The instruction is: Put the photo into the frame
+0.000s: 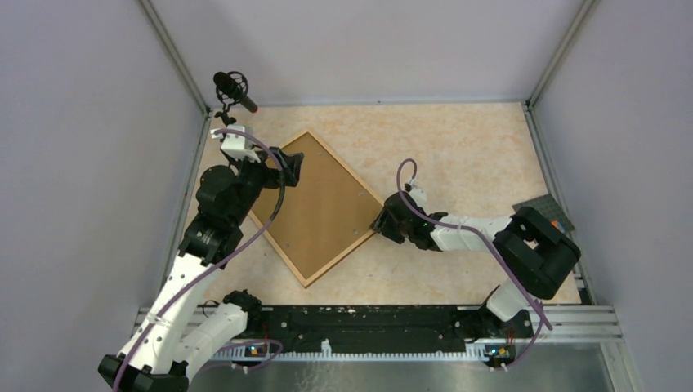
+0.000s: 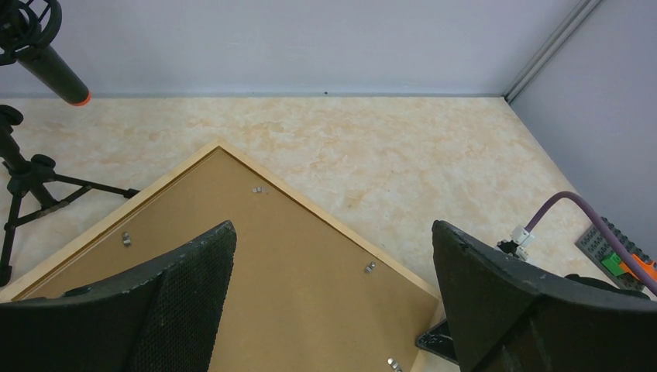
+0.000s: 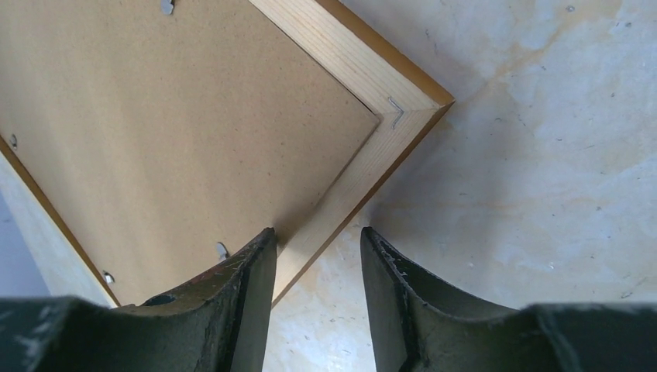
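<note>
The frame (image 1: pixel 347 173) of light wood lies face down as a diamond on the table, with a brown backing board (image 1: pixel 319 208) set in it under small metal tabs. The photo is hidden. My left gripper (image 1: pixel 286 167) hovers open and empty over the frame's upper left part; its wrist view shows the gripper (image 2: pixel 333 226) wide apart above the board (image 2: pixel 294 263) and moulding (image 2: pixel 324 212). My right gripper (image 1: pixel 381 224) is open at the frame's right corner. In its wrist view the gripper (image 3: pixel 318 231) straddles the moulding (image 3: pixel 364 85) beside the board (image 3: pixel 194 132).
A black microphone (image 1: pixel 235 90) on a small tripod stands at the back left corner, also in the left wrist view (image 2: pixel 46 66). A grey baseplate (image 1: pixel 549 208) with green and orange pieces lies at the right edge. Enclosure walls surround the table.
</note>
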You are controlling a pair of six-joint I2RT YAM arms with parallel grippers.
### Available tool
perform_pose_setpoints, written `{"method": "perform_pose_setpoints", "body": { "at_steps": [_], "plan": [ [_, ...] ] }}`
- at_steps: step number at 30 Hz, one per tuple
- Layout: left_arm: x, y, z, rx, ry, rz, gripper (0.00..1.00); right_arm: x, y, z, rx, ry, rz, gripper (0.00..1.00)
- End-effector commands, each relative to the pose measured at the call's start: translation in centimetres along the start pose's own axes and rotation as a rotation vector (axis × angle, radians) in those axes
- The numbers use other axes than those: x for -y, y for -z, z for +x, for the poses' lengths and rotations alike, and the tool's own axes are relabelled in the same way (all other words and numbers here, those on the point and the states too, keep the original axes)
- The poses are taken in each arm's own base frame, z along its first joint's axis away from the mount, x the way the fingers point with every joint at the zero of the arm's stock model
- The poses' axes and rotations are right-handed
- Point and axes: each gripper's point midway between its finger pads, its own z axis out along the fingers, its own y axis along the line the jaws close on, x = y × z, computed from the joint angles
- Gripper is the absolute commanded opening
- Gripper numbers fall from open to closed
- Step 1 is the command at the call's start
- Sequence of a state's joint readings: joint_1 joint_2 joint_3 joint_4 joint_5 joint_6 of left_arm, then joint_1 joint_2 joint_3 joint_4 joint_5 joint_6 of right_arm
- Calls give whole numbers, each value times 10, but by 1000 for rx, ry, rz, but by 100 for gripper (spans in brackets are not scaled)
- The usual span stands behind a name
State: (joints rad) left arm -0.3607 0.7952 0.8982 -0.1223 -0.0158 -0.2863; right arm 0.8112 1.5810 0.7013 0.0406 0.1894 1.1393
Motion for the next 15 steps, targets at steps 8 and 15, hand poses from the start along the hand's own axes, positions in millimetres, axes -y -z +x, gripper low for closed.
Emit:
{"method": "perform_pose_setpoints", "body": {
  "at_steps": [8, 15],
  "plan": [
    [3, 1, -12, 48, 6, 15, 99, 98, 16, 47, -187, 199, 298, 44],
    [3, 1, -12, 48, 7, 15, 99, 111, 20, 49, -201, 225, 332, 44]
  ]
}}
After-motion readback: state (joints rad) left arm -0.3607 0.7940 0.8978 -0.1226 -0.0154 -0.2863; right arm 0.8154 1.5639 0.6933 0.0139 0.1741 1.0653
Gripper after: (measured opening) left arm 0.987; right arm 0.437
